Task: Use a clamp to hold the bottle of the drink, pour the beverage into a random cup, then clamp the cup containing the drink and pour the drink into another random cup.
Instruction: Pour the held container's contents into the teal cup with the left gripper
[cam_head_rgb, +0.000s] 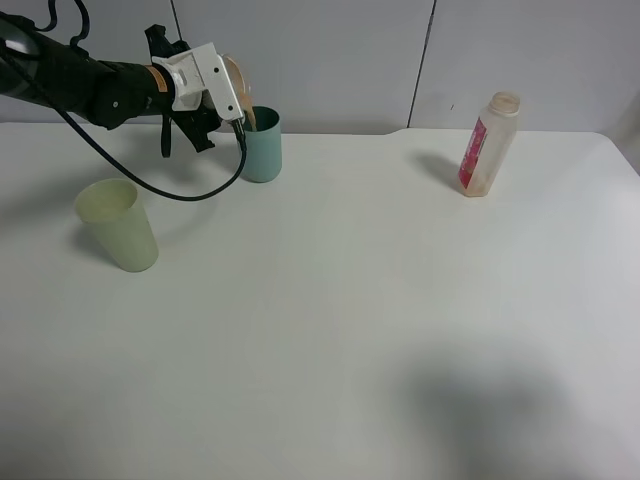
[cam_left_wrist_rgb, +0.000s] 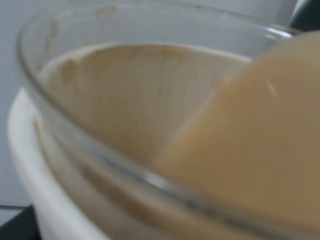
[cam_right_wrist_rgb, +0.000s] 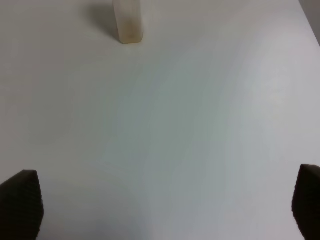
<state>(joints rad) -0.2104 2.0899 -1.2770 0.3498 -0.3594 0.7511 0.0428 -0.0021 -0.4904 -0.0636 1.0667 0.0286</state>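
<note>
My left gripper (cam_head_rgb: 220, 88), pale plates on a black arm, is shut on the short cup (cam_head_rgb: 240, 86) and holds it tipped over the teal tumbler (cam_head_rgb: 263, 148) at the back left. A thin beige stream of beverage (cam_head_rgb: 250, 118) runs from the cup into the tumbler. The left wrist view is filled by the tilted cup (cam_left_wrist_rgb: 75, 150), with the milky beverage (cam_left_wrist_rgb: 250, 150) pooled against its low side. The bottle (cam_head_rgb: 488, 145) with its red label stands upright at the back right, and its base (cam_right_wrist_rgb: 127, 22) shows in the right wrist view. My right gripper (cam_right_wrist_rgb: 165, 205) is open above bare table, well short of the bottle.
A pale yellow-green tumbler (cam_head_rgb: 118, 225) stands upright at the left, nearer the front than the teal one. A black cable (cam_head_rgb: 180, 195) loops down from the left arm between the two tumblers. The white table (cam_head_rgb: 350, 330) ends at a grey wall behind.
</note>
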